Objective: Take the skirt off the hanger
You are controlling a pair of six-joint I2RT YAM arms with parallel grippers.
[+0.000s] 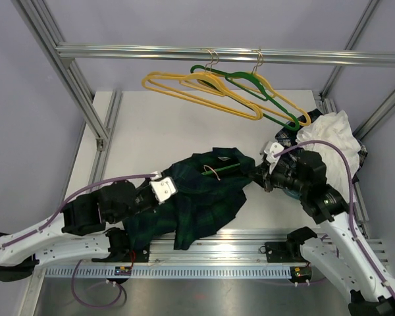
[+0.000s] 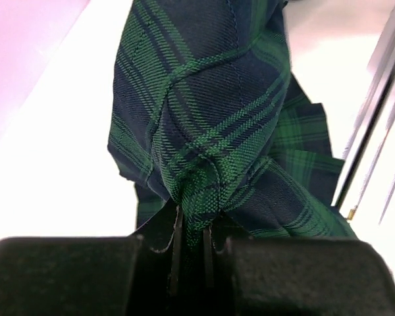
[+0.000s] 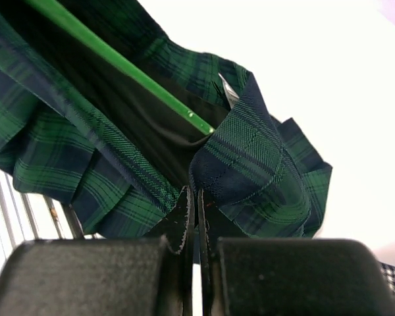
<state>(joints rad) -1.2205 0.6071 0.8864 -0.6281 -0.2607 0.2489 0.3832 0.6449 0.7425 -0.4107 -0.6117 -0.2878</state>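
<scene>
Both claws (image 2: 191, 253) (image 3: 192, 230) clamped on skirt (image 1: 204, 191); hanger (image 3: 118, 62) inside, could snag or drag along if pulled.

Skirt (image 1: 204, 191) on table (image 1: 151, 131) – hangers (image 1: 224, 92) on rail (image 1: 237, 54) behind.
</scene>
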